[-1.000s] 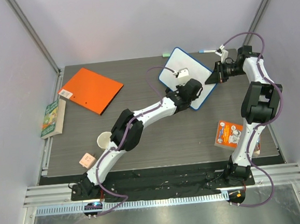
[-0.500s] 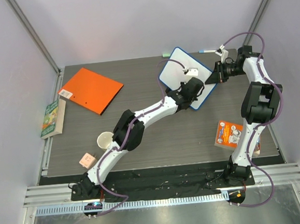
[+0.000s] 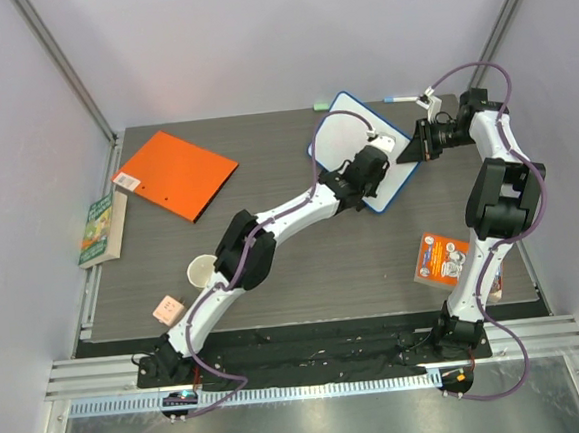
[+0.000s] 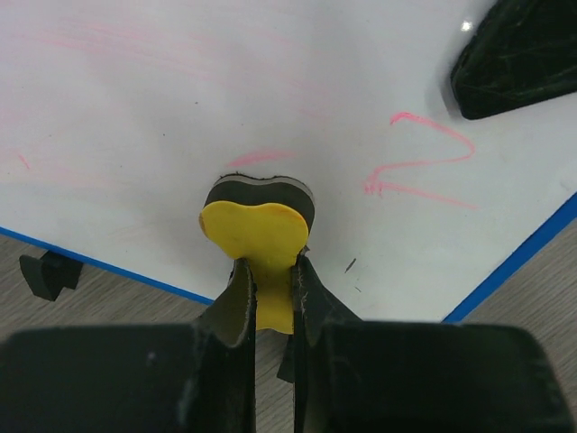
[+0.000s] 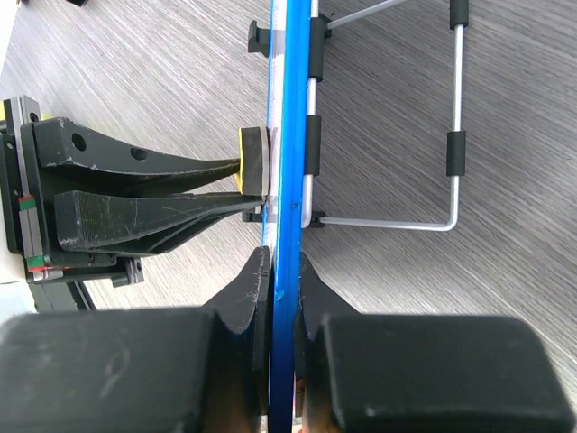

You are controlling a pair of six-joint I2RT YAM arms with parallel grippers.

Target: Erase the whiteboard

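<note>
The whiteboard point(image 3: 343, 130) is propped at the back of the tabletop point(image 3: 314, 270), just right of centre, its blue rim clamped between the right fingers point(image 5: 251, 287). The left fingers point(image 4: 236, 302) are closed on a yellow-backed eraser point(image 4: 257, 230) pressed to the white face. The red marks point(image 4: 419, 167) to the eraser's right look the boldest left, so the stroke should sweep there with even pressure, the right grip bracing so the board does not tip.

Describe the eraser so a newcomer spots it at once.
At the back of the table, just right of centre, sits the blue-rimmed whiteboard. Against its white face, the left claw pinches the eraser: a small pad, the only yellow thing there, with a dark wiping layer.
</note>
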